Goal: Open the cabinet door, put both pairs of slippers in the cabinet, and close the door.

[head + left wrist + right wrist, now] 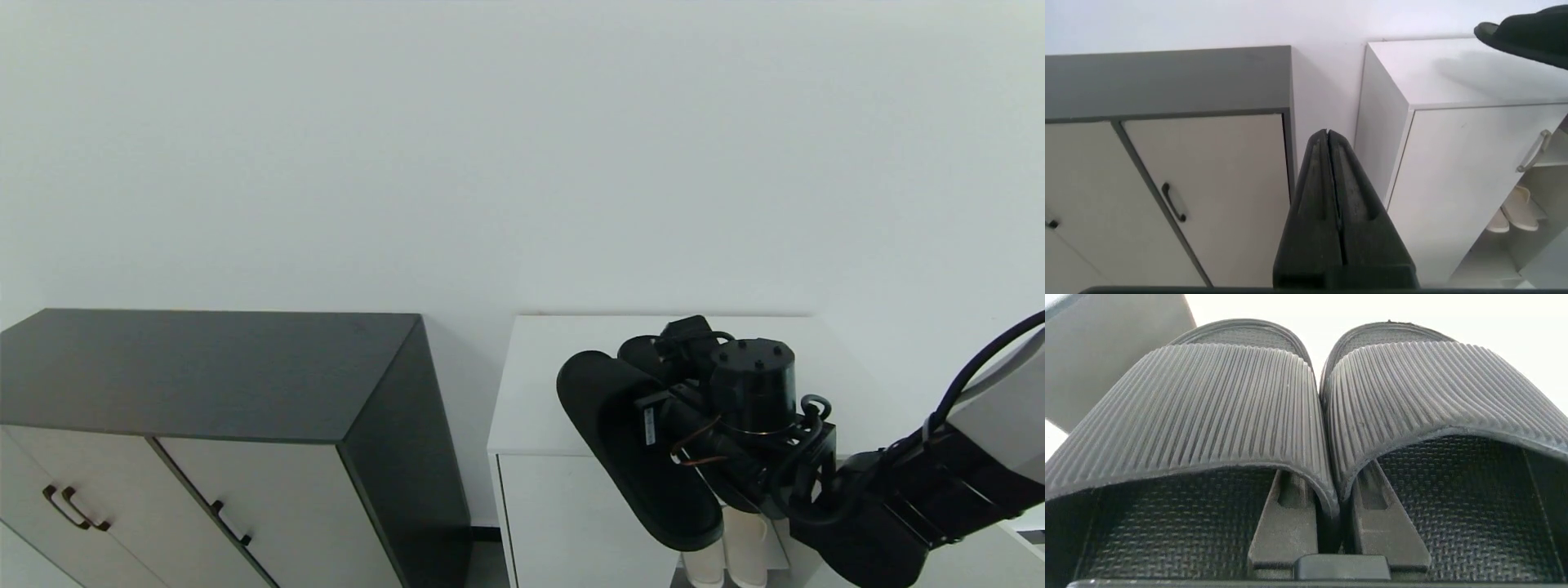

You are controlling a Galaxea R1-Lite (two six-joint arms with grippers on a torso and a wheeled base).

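A pair of black slippers (629,441) hangs tilted in front of the white cabinet (539,384), toes up over its top. My right gripper (657,408) is shut on the pair. In the right wrist view its fingers (1286,527) pinch the two ribbed straps (1323,416) together from inside. A pair of white slippers (727,559) lies inside the white cabinet, below the black pair, and shows as white slippers (1519,208) past the edge of the door (1462,188) with its handle (1534,151). My left gripper (1328,139) is shut on nothing, low, facing the gap between the two cabinets.
A dark-topped cabinet (204,367) with three light doors and dark handles (229,523) stands left of the white one, a narrow gap between them. A plain white wall runs behind both.
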